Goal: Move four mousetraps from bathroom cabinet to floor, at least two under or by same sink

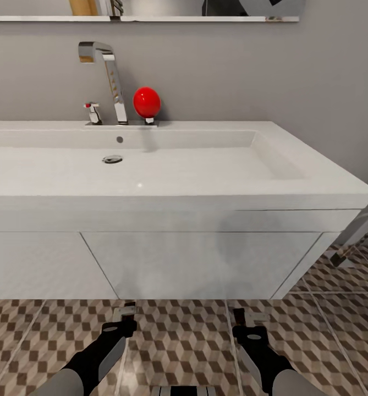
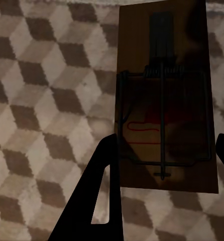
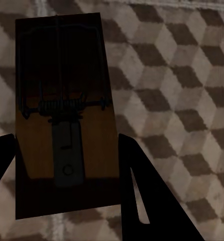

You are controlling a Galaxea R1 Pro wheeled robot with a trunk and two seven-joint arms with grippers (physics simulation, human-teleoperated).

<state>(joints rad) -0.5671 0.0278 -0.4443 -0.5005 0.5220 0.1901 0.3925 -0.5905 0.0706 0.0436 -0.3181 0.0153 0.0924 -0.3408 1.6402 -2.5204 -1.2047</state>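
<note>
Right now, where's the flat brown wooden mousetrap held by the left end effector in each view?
Head view: flat brown wooden mousetrap, seen edge-on at the left end effector, low and left of centre.
Left wrist view: same board, face-on between the dark fingers.
Right wrist view: a second mousetrap, in the right end effector.
Shared landmark: brown-and-beige cube-pattern tile floor.

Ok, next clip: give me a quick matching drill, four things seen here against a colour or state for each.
Things:
1. ball by the tap
2. left pincer
3. sink basin
4. floor tiles

States:
A. white, nothing in it
B. red
C. brown and beige cube pattern
D. shut on a mousetrap

Pairs: 1-B, 2-D, 3-A, 4-C
</note>
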